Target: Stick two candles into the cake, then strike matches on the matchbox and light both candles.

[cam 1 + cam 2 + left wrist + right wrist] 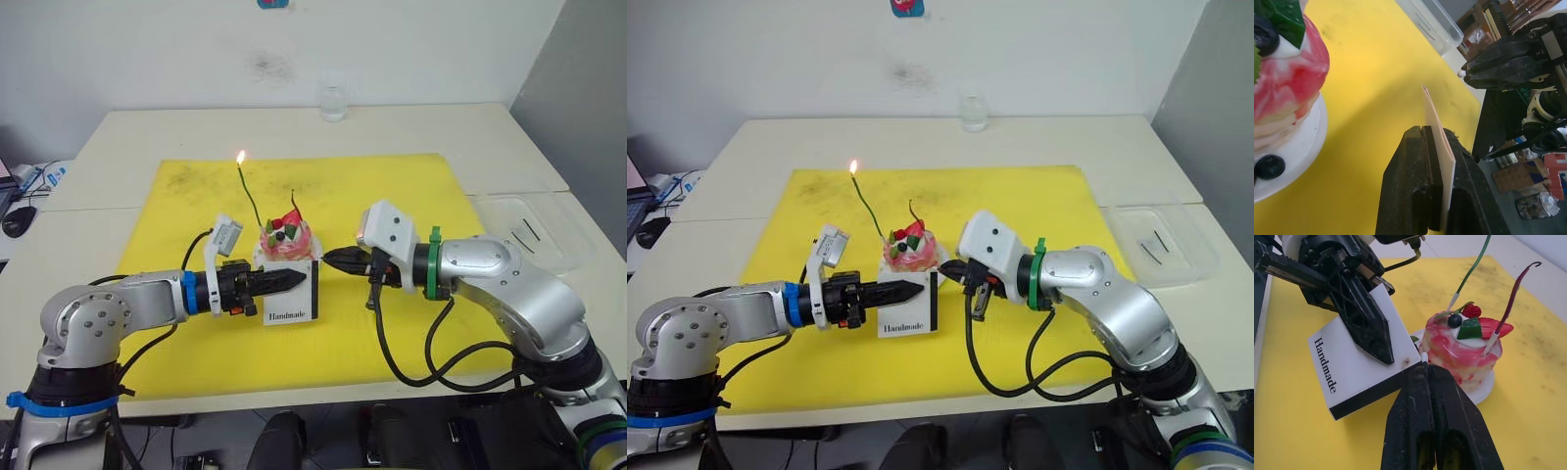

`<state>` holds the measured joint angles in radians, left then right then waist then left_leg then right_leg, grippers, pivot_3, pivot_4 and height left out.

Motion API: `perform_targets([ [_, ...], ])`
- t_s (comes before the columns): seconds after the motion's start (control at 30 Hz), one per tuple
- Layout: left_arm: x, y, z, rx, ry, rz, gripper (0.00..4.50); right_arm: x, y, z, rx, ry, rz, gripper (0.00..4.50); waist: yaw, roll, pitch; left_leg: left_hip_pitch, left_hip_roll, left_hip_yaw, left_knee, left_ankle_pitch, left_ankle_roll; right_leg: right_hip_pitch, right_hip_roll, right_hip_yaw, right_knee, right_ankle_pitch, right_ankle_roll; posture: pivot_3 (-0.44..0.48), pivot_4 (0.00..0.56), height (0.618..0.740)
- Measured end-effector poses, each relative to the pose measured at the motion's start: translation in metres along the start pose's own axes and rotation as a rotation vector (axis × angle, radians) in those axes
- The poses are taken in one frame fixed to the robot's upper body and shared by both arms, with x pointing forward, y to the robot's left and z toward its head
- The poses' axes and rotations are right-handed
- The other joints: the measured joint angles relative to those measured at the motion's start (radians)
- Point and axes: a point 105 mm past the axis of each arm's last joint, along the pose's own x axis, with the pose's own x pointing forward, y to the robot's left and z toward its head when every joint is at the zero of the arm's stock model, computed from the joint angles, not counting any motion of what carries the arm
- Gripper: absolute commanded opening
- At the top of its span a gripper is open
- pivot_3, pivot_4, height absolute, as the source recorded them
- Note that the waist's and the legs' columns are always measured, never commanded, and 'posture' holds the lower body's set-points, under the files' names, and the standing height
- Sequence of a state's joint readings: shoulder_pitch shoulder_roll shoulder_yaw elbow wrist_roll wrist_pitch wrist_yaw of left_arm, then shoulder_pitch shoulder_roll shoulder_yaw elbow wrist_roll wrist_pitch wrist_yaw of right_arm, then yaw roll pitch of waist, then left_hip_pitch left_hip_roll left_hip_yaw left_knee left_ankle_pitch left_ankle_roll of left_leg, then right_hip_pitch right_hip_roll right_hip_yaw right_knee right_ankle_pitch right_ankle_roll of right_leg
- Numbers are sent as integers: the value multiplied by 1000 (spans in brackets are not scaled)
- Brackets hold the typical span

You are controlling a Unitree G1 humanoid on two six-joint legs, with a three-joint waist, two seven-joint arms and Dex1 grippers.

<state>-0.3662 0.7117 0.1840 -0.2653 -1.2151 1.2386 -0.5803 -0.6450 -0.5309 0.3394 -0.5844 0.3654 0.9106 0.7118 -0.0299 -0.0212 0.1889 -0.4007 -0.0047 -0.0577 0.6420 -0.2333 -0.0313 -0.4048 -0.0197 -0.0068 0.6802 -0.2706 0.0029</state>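
The pink-and-white cake [287,238] sits on its small white plate [1484,387] on the yellow mat. Both candles stand in it. The green candle [250,201] burns with a small flame [240,157]; the reddish-brown candle [1511,298] is unlit. In front of the cake, my left gripper [299,279] is shut on the white matchbox [291,299] and holds it upright. My right gripper [333,259] is shut on a match [1423,356]. The match's pale head is close to the box's upper right corner, next to the black strip.
A clear plastic tray [534,230] with thin dark sticks lies at the right, off the yellow mat [176,225]. A glass [333,103] stands at the table's far edge. Cables hang from both wrists over the mat.
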Motion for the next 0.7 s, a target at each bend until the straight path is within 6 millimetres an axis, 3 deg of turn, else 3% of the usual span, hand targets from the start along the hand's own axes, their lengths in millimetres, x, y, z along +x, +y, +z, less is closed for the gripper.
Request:
perform_targets([
  [0.7, 0, 1, 0, 0, 1, 4, 0, 5, 1, -18, -4, 64, 0, 36, 1, 0, 0, 0, 0, 0, 0, 0, 0, 0, 0, 0, 0, 0, 0, 0, 150, 740],
])
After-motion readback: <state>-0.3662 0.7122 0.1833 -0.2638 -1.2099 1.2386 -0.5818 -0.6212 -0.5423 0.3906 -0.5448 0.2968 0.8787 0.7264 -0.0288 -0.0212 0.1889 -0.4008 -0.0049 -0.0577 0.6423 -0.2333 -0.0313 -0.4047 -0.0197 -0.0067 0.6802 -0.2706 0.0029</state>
